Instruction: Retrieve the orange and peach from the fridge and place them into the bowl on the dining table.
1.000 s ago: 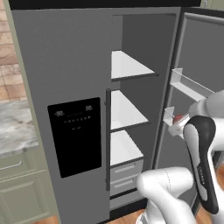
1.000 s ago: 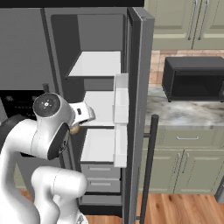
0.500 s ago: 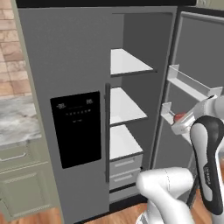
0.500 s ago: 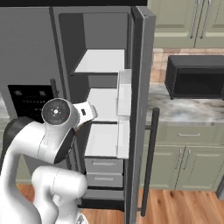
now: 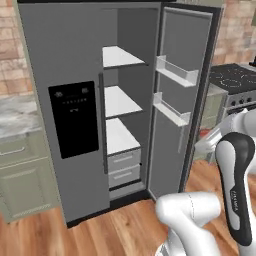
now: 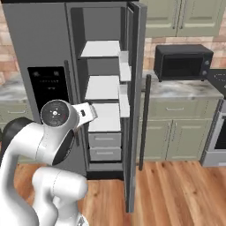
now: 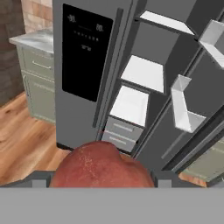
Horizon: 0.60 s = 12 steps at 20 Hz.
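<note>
Backing off from a second ago, my base leaves the fridge (image 5: 80, 110) farther away in the left base view, right door open. Right base view: white shelves (image 6: 102, 87) bare. Hand view: my gripper (image 7: 101, 183) clamps the peach (image 7: 100, 167).

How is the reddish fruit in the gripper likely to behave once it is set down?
The peach looks round, so it would probably roll on a flat top. Its dull, finely dimpled skin suggests decent grip. It seems soft-fleshed, so hard squeezing may bruise it.
</note>
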{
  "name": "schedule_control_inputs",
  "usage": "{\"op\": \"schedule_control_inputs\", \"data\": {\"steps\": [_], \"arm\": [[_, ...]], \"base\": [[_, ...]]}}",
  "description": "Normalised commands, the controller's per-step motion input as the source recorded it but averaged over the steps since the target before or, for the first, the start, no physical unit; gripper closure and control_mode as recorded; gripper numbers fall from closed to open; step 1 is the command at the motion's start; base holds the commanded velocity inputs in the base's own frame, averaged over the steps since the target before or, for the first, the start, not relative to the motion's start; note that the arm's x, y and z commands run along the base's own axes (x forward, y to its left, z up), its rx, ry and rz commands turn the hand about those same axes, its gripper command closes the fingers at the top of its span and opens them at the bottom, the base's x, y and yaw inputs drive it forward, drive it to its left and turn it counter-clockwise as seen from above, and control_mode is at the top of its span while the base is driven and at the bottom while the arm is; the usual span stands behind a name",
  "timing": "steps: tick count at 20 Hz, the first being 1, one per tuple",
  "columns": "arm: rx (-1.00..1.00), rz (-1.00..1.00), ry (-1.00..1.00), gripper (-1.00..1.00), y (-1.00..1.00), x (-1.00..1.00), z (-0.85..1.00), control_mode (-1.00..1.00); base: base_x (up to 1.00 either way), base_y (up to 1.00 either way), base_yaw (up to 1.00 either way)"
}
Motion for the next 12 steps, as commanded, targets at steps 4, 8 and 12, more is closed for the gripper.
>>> {"op": "schedule_control_inputs", "data": {"steps": [4, 8, 12], "arm": [[0.0, 0.0, 0.0, 1.0, 0.0, 0.0, 0.0, 1.0], [0.0, 0.0, 0.0, 1.0, 0.0, 0.0, 0.0, 1.0], [0.0, 0.0, 0.0, 1.0, 0.0, 0.0, 0.0, 1.0]], "base": [[-1.0, 0.01, -0.44], [-1.0, 0.0, -0.52], [-1.0, 0.0, -0.54]]}}
